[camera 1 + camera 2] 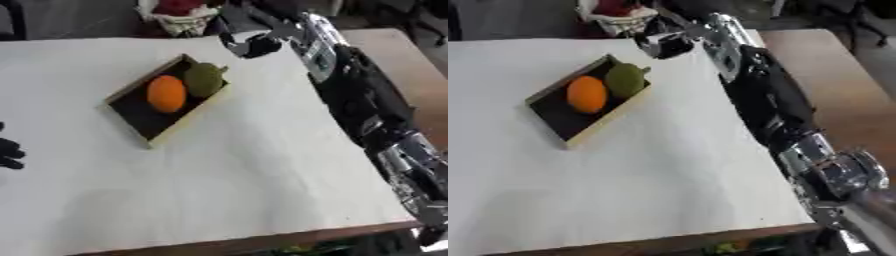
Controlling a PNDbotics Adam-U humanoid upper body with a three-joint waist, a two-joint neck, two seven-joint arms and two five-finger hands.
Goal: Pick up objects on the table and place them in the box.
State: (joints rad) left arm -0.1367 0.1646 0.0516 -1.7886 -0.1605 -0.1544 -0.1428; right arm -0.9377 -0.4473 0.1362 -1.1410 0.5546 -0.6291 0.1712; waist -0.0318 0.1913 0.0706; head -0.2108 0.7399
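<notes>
A shallow wooden box with a dark inside lies askew on the white table, left of centre. An orange fruit and a dark green fruit lie in its far end, side by side and touching. My right arm runs along the table's right side from the lower right. Its black right hand is blurred, just beyond and to the right of the box's far corner; it holds nothing. My left hand shows only as dark relaxed fingers at the left edge, holding nothing.
The white table ends at a wooden front edge at the bottom. A brown surface lies to the right of my arm. A pale basket holding something red stands past the table's far edge.
</notes>
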